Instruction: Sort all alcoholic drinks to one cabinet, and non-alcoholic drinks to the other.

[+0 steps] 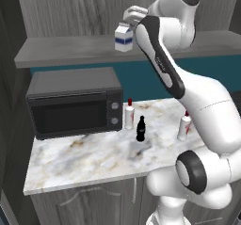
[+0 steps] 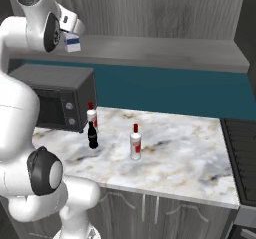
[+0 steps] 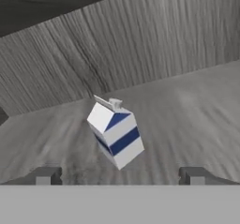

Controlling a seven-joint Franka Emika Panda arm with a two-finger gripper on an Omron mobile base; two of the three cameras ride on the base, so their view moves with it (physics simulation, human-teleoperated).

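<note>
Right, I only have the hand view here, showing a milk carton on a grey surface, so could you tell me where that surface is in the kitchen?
Observer: The milk carton stands on the open cabinet shelf above the microwave.
Operator: Thank you. What remains on the counter?
Observer: Two red-capped bottles and the black cola bottle stand on the marble counter.
Operator: Is the cola bottle near either of them?
Observer: Yes, it stands just in front of the bottle nearest the microwave.
Operator: Is the gripper holding the carton?
Observer: No, the gripper is open, fingertips apart, short of the carton.

No legible text on any bottle, carton or microwave
</note>
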